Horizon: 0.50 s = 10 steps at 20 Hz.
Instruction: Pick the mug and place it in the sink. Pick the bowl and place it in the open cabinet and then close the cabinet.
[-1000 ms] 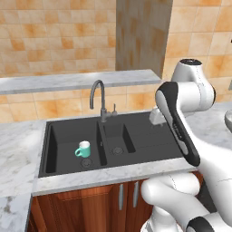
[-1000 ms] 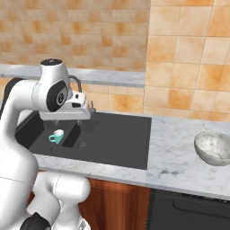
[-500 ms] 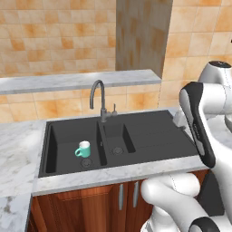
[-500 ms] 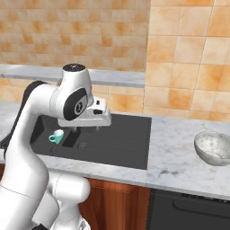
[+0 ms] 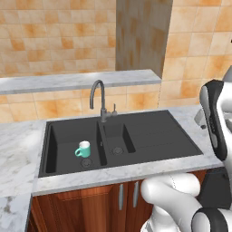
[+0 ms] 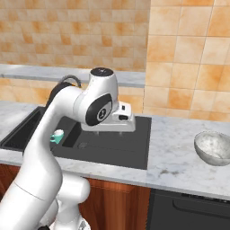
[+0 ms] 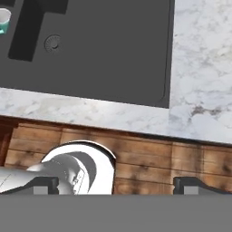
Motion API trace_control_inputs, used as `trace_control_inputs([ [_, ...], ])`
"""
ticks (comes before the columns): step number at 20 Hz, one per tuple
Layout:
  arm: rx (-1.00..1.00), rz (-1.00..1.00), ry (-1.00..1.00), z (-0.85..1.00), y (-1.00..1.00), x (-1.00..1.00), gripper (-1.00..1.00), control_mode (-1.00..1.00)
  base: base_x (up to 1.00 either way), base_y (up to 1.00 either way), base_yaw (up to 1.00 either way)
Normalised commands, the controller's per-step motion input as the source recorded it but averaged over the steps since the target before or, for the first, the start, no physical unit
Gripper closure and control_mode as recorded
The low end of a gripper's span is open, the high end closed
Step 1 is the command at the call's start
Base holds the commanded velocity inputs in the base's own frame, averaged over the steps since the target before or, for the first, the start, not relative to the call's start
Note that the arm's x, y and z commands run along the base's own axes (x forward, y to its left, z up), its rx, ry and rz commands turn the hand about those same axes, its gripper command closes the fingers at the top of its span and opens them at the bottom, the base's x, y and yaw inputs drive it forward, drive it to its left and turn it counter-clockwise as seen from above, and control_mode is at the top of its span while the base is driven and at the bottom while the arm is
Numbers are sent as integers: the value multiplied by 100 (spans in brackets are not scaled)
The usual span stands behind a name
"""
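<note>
1. Wide apart are the two dark finger tips of the pincer (image 7: 116, 183), seen at the bottom of the hand view, with nothing held between them.
2. Below the pincer, the flat drainboard of the black sink (image 7: 113, 54) and the front strip of the marble counter (image 7: 199, 77) are seen, with orange-brown wooden cupboard doors (image 7: 149, 158) beneath the counter edge.
3. The mug (image 5: 83, 148) is small and teal with a white inside; it stands upright on the floor of the sink's large left basin, just beside a round drain.
4. In the right base view the mug (image 6: 57, 136) is partly hidden behind the white arm, and in the hand view only a piece of it (image 7: 3, 20) is seen at the top left corner.
5. The sink (image 5: 149, 136) is matte black and rectangular, with a large basin, a small middle basin and a flat drainboard on the right; a grey gooseneck tap (image 5: 99, 97) rises behind the basins.
6. The bowl (image 6: 214, 148) is wide, round and grey with a speckled stone-like surface; it rests upright on the marble counter (image 6: 175, 152), well to the right of the sink (image 6: 112, 146).
7. The mug lies well apart from the pincer, off to the left across the sink.
8. The bowl lies well apart on the opposite side, with bare marble between it and the sink.
</note>
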Motion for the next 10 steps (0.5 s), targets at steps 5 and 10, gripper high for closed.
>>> trace_control_inputs([
  [5,0,-1,3,0,-63,2,-100,-100,0,0,0],
  [10,0,0,0,0,-51,8,-100,-100,0,0,0],
])
